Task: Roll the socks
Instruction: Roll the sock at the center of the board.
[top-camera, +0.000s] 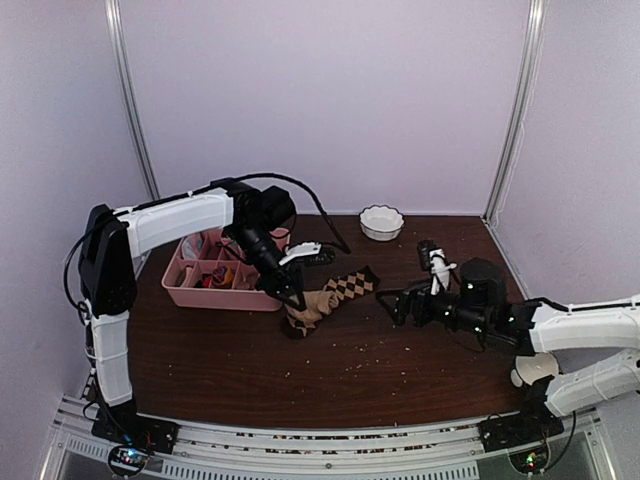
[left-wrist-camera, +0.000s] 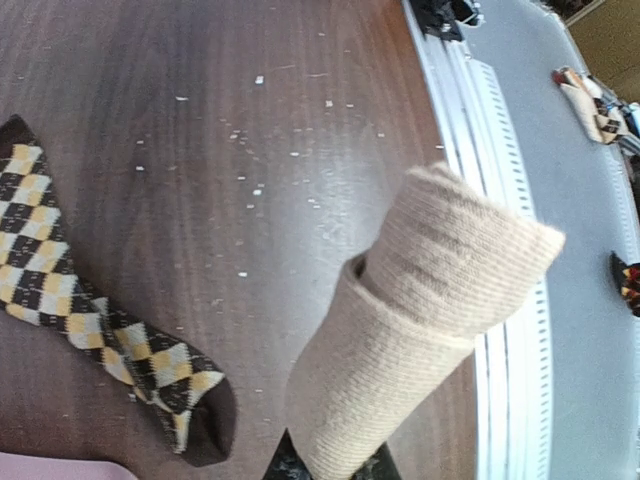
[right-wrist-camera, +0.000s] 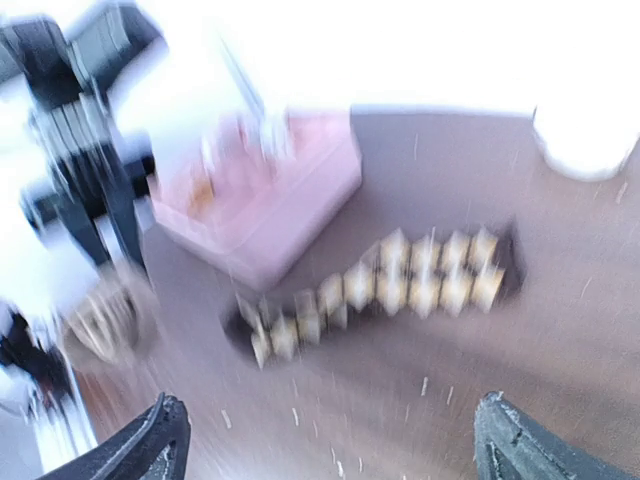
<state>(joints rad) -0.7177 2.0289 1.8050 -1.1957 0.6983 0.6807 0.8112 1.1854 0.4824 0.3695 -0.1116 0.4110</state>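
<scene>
Socks (top-camera: 325, 297) near the middle of the table (top-camera: 300, 385), just off the right front corner of the pink divided tray (top-camera: 215, 292). Task judged barely under way. Tan sock (left-wrist-camera: 420, 320) curled over on itself into one loose turn at its free end, not a tight roll, raised off the wood. Pinched at its other end by the left gripper (top-camera: 290, 295), jaws pressed together on the fabric, only their dark tips visible at the bottom of the left wrist view. Argyle sock (left-wrist-camera: 90, 310) flat and fully unrolled on the table, nothing holding it. Left to do, as a guess: finish and tighten the tan roll, then roll the argyle one, or lay the two together and roll as a pair. Right gripper (right-wrist-camera: 335, 450) spread wide and holding nothing, well above the table, just right of the argyle sock; right wrist view badly blurred. Long axis of the argyle sock diagonal, from the tan sock by the tray corner out toward the far right corner, brown end nearest the left gripper. Long axis of the tan sock from the left gripper's pinch toward the near edge, curled end leading. Overlapping of the two socks in the top view plain to see. White bowl (top-camera: 381, 222) at the far edge, well apart.
</scene>
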